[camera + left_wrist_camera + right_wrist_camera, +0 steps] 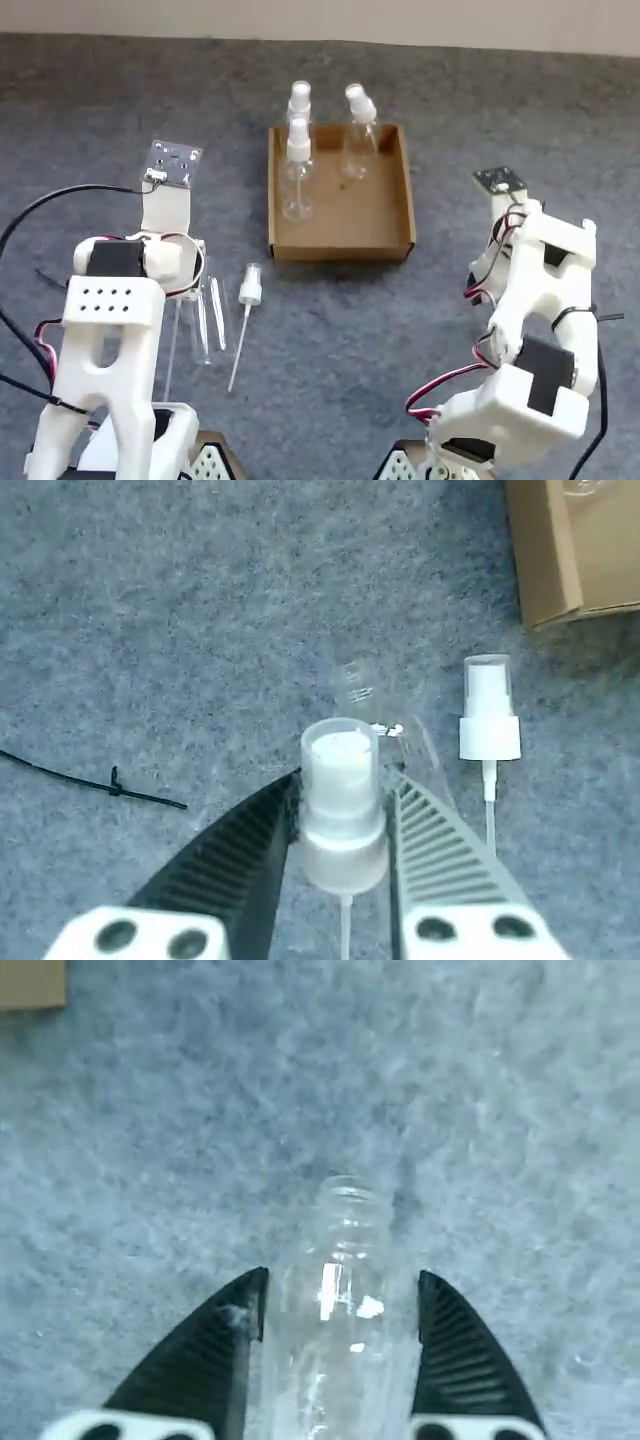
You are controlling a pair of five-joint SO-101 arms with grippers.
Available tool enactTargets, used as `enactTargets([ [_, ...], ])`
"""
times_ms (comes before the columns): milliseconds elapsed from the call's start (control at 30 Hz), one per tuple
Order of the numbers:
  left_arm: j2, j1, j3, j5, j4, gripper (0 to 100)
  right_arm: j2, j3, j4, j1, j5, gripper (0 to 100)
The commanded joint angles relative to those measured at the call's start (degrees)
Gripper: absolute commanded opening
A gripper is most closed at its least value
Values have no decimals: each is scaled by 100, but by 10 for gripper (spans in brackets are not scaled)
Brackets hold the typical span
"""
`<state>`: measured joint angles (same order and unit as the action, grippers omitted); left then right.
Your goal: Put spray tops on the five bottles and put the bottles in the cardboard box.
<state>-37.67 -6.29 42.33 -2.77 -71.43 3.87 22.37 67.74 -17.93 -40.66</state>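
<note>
At left of bench (100, 100), spray top (340, 820) clamped in left tool (343, 776). At right, uncapped bottle (345, 1225) gripped by right tool (342, 1277), neck open. Three capped bottles (298, 170) seen standing in cardboard box (340, 247). Near left arm, second spray top (249, 288) lying loose on bench, with spare bottle (208, 318) apparently lying beside it. Step judged: capping of fourth bottle. Next move: tube to be lined up over open neck, top seated, bottle then boxed.

Brown cardboard box (365, 215) holding three upright capped bottles (297, 175), white spray top (343, 810) clamped in left gripper (343, 780), loose spray top (489, 720) lying on the carpet beside it, clear uncapped bottle (340, 1250) gripped by right gripper (343, 1278)
</note>
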Motion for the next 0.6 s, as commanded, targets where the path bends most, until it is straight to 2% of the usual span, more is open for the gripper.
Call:
enactTargets([
  [0,-163,31,-31,-18,123,62,154,-119,-48,-154,-229,94],
  [167,-163,31,-31,-18,123,62,57,-171,-13,-435,-18,3],
  [367,-163,31,-31,-18,123,62,-1314,-145,-13,-541,607,5],
  [567,-180,31,-31,-18,123,62,-2879,-84,-13,-242,1266,5],
])
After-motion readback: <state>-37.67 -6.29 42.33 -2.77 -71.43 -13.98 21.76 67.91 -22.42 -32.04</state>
